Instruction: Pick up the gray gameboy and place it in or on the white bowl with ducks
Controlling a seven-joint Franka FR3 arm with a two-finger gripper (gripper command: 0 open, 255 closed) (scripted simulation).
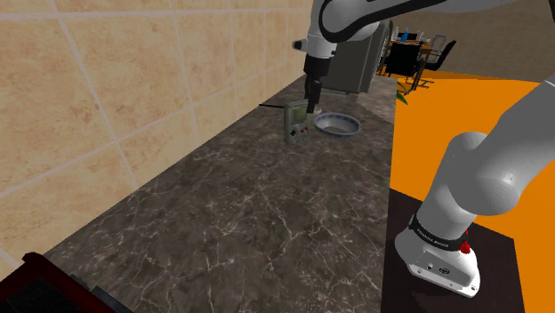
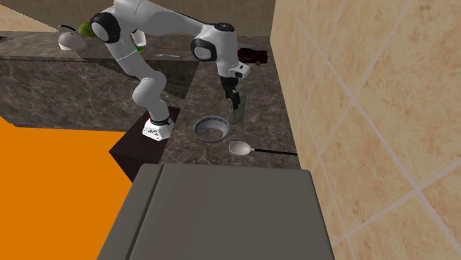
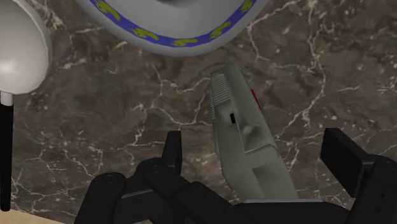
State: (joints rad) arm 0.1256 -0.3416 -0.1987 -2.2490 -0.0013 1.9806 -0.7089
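Wrist view: the gripper (image 3: 254, 139) is spread wide, and its fingers (image 3: 173, 149) touch nothing. The gameboy (image 3: 245, 127) is seen edge-on between them, with a gap on each side. The bowl (image 3: 172, 28) is just beyond it, with a spoon (image 3: 19, 57) off to one side. In the shoulder view the wall (image 1: 107, 98) runs along the counter (image 1: 267, 213) on the left, and the counter's edge is right of the bowl.

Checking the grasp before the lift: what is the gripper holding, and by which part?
Nothing: the gripper is open; the grey gameboy sits between its fingers, touching neither.
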